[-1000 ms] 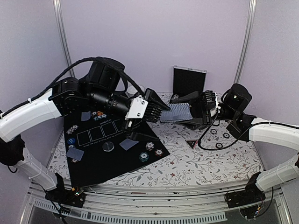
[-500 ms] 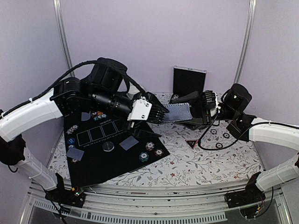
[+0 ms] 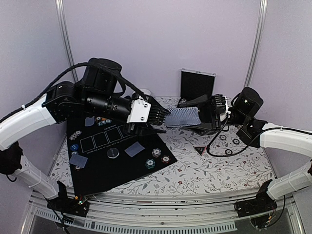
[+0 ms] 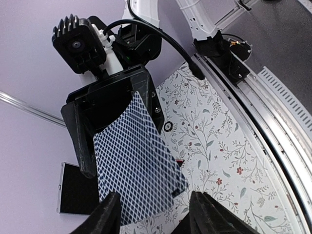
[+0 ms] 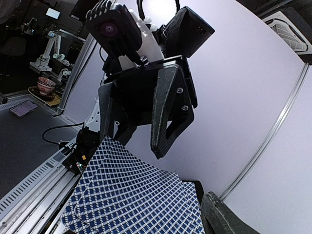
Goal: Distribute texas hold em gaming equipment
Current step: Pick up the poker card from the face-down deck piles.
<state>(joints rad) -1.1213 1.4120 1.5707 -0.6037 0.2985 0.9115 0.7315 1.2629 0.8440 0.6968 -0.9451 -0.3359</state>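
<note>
Desk (image 3: 204,175) w/ floral cover: black mat (image 3: 107,173) on left, black-red triangular marker (image 3: 200,149) centre-right, case (image 3: 197,85) upright at back.

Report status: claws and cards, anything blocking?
Right claw shut on cards, held off the table. Left claw open, jaws astride the cards' free edge. Nothing between the claws but the cards.

left claw (image 3: 165,121) opposite right claw (image 3: 188,117), midair

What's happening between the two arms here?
The right gripper holds a stack of playing cards up in the air. The left gripper sits at the stack's free end, jaws open on either side of it, not yet pinching a card. A few single cards and poker chips lie on the black mat.
</note>
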